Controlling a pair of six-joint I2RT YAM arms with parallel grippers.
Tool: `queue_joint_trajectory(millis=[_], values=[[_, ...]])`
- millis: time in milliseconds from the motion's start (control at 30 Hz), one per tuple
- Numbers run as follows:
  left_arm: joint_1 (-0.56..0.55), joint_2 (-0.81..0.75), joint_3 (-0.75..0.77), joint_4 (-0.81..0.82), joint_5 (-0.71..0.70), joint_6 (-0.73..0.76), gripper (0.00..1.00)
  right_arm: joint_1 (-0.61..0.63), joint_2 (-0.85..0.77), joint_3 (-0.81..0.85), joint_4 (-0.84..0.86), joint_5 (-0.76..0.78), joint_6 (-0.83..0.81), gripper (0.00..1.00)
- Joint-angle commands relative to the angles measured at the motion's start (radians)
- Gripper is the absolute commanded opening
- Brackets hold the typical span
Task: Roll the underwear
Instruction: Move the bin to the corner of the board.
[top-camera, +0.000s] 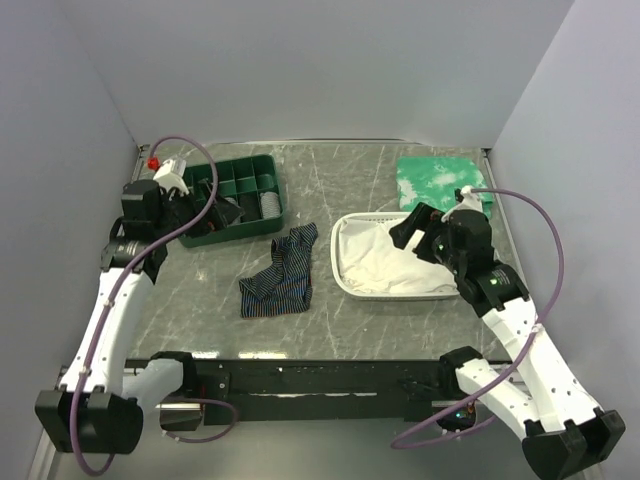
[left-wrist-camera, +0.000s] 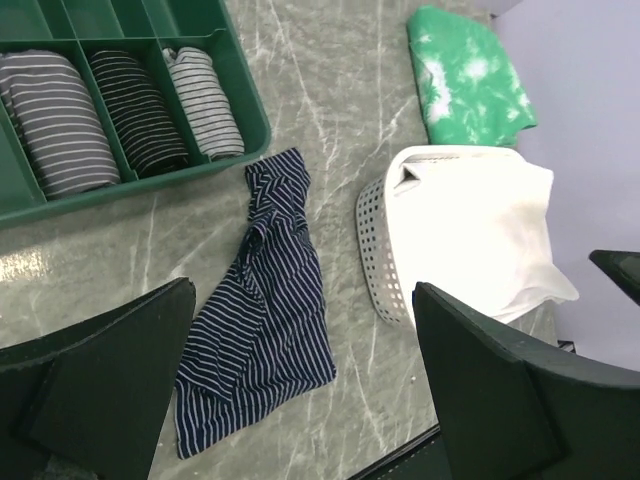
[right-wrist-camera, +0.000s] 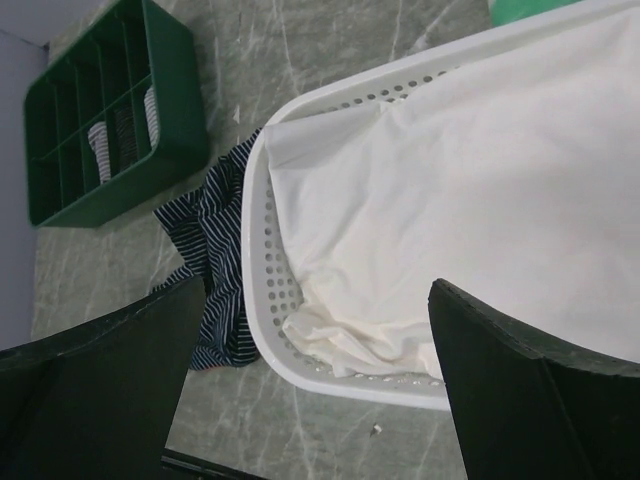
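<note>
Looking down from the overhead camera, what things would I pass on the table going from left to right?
Green divided tray → navy striped underwear → white basket holding a white cloth.

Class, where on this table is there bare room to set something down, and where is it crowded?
Free: the far table between green tray and mottled cloth; the near strip before the underwear and basket. Crowded: the narrow gap between underwear and basket.

Plain pale bluish-grey walls (top-camera: 330, 60) on three sides of a dark, white-veined marbled tabletop (top-camera: 350, 180)
</note>
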Motion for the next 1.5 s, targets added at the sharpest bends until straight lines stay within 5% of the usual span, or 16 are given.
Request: queue_joint_trajectory(millis=[0, 100, 267, 500, 733, 1100, 1467], values=[[0.004, -0.084, -0.043, 0.065, -0.004, -0.090, 0.96, 0.005, -0.041, -0.025, -0.026, 0.016, -0.025, 1.00], [0.004, -0.094, -0.074, 0.051, 0.025, -0.138, 0.96, -0.006, -0.084, -0.074, -0.018, 0.026, 0.085, 1.00], [0.004, -0.078, -0.134, 0.083, 0.123, -0.187, 0.96, -0.009, -0.110, -0.123, -0.001, -0.076, 0.016, 1.00], [0.004, -0.089, -0.074, -0.004, 0.059, -0.118, 0.96, -0.007, -0.127, -0.175, 0.014, -0.174, -0.019, 1.00], [0.004, -0.071, -0.010, -0.128, 0.007, -0.077, 0.96, -0.007, 0.035, -0.179, 0.063, -0.171, 0.004, 1.00], [0.004, -0.126, -0.083, -0.056, 0.007, -0.075, 0.96, -0.017, 0.268, -0.085, 0.039, -0.053, -0.025, 1.00], [0.004, -0.068, -0.094, -0.029, 0.038, -0.060, 0.96, -0.227, 0.380, -0.102, 0.068, -0.113, -0.115, 1.00]])
